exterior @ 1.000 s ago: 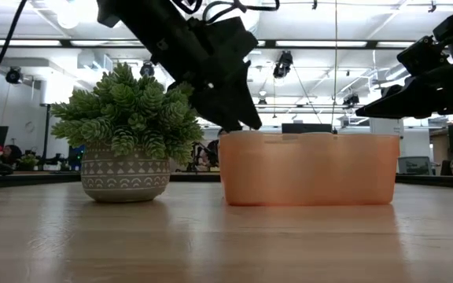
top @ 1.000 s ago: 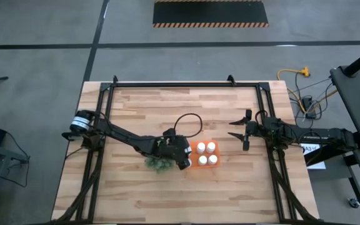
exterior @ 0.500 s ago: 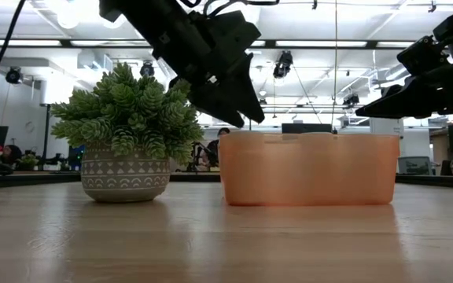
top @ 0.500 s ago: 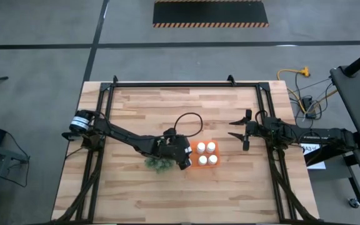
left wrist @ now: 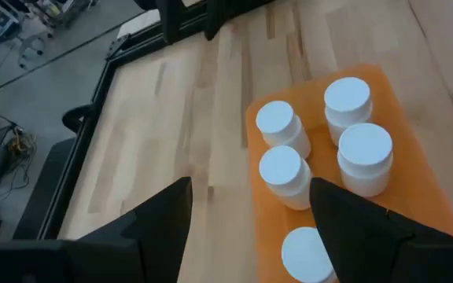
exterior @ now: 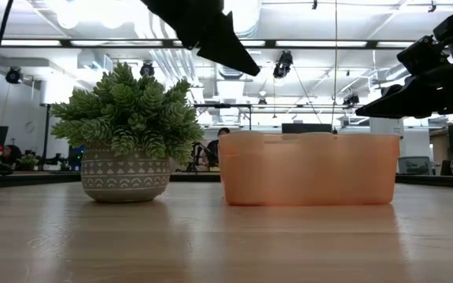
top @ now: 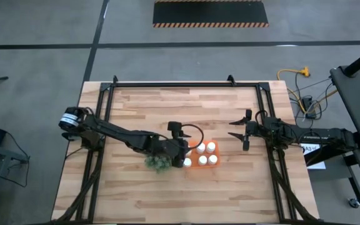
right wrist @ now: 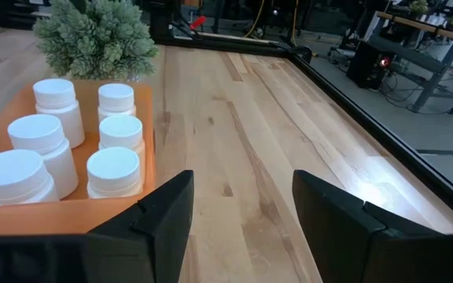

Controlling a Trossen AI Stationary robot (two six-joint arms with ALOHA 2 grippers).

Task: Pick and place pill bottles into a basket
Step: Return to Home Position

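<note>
1. All six pill bottles stand inside the orange basket on the worktop, just right of the plant.
2. The left gripper hangs above them, fingers apart and empty; the right gripper waits further right, also apart.
3. The bottles look light, stiff and smooth: best gripped across the cap.

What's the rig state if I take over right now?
Left hand: open, empty, raised over the end of the basket nearest the plant.
Right hand: open, empty, above the table, right of the basket.
Pill bottles: all six stand upright in the basket.
Done: no bottle shows loose on the table.
Left: bring the left arm home.
</note>
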